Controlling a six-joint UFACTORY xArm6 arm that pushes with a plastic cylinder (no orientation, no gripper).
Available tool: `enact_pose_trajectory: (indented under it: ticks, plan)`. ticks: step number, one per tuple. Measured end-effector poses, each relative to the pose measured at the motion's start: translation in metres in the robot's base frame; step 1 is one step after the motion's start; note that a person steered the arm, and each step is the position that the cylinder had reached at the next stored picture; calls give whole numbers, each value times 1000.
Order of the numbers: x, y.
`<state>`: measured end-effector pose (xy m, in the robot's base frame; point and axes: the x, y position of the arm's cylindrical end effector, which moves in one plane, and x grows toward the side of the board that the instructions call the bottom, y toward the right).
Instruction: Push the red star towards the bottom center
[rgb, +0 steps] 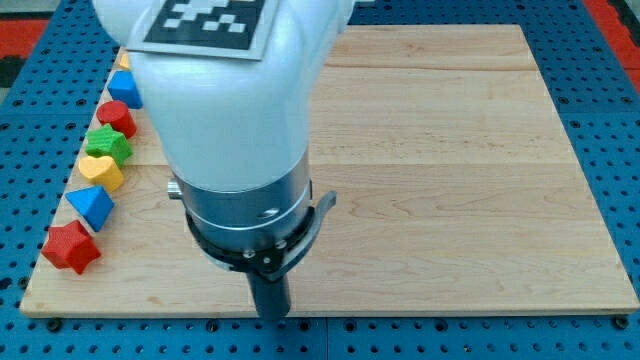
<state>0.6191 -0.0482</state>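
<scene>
The red star (71, 247) lies at the bottom left corner of the wooden board (450, 180). My tip (272, 315) is at the view's bottom edge of the board, left of centre, well to the right of the red star and apart from it. The white arm body hides the board's upper left middle.
A column of blocks runs up the board's left edge above the red star: a blue triangle-like block (91, 205), a yellow heart-like block (101, 171), a green star (108, 144), a red round block (116, 118), a blue block (125, 88) and an orange-yellow block (123, 61).
</scene>
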Motion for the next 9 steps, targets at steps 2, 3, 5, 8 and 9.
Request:
enact_pose_trajectory:
  ticks: [2,3,5,8,9]
  plan:
    - [-1,-68]
    - [-1,-178]
    - [-36,-255]
    - [-33,-252]
    - [-30,-252]
